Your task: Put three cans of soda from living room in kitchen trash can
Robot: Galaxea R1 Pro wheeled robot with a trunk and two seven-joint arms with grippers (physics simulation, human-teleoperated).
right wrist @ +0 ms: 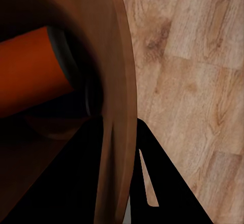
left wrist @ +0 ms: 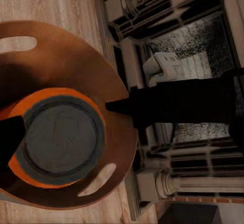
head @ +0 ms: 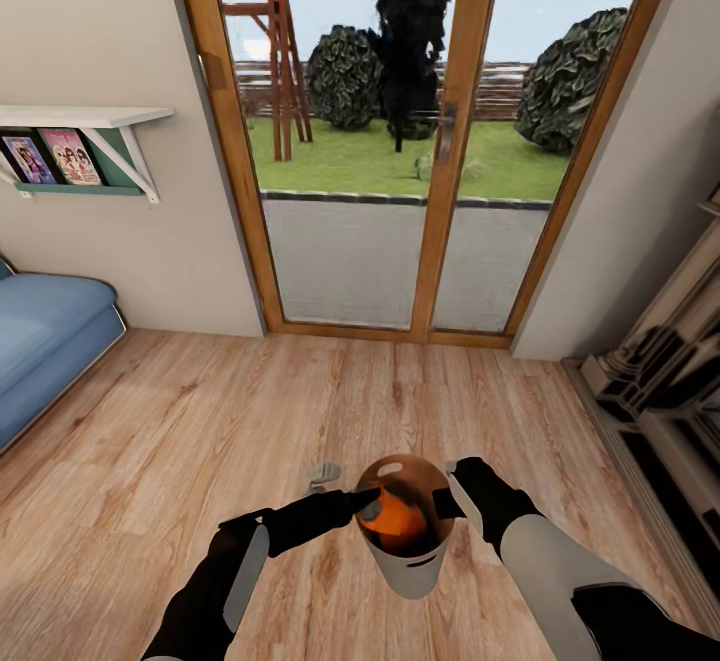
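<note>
Right gripper (head: pixel 452 496) pinching rim of pale grey tapered bucket (head: pixel 410 566); left gripper (head: pixel 368 503) open by orange grey-topped soda can (left wrist: pixel 60 135) inside bucket mouth.

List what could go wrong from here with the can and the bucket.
1. The right gripper pinches only the thin rim of the trash can, so the bucket might tilt or slip.
2. The left gripper is open by the orange soda can at the bucket's mouth. Pulling out could knock the rim.
</note>
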